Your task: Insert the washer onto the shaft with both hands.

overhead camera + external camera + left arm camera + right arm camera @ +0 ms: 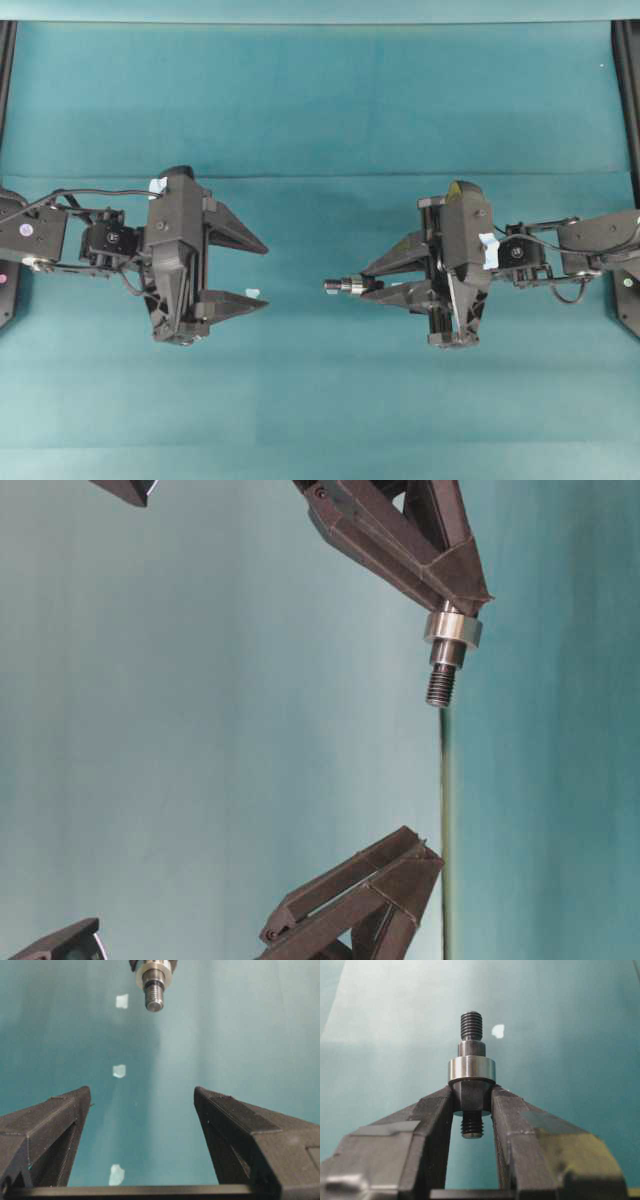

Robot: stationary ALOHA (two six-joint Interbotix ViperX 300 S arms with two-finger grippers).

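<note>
My right gripper (360, 286) (471, 1097) is shut on the dark hex part of the shaft (471, 1025) (440, 680), above the cloth. The shaft's threaded tip points toward the left arm. The washer (471, 1070) (452, 628) (155, 972), a shiny silvery ring, sits round the shaft right against the right fingertips. My left gripper (265, 273) (141, 1092) is open wide with nothing between its fingers. It faces the shaft tip (154, 995) across a gap and touches nothing.
A teal cloth (320, 100) covers the table. Small pale chips (119, 1070) (122, 1001) (497, 1031) lie on it between the two arms. Black frame posts (628, 90) stand at the left and right edges.
</note>
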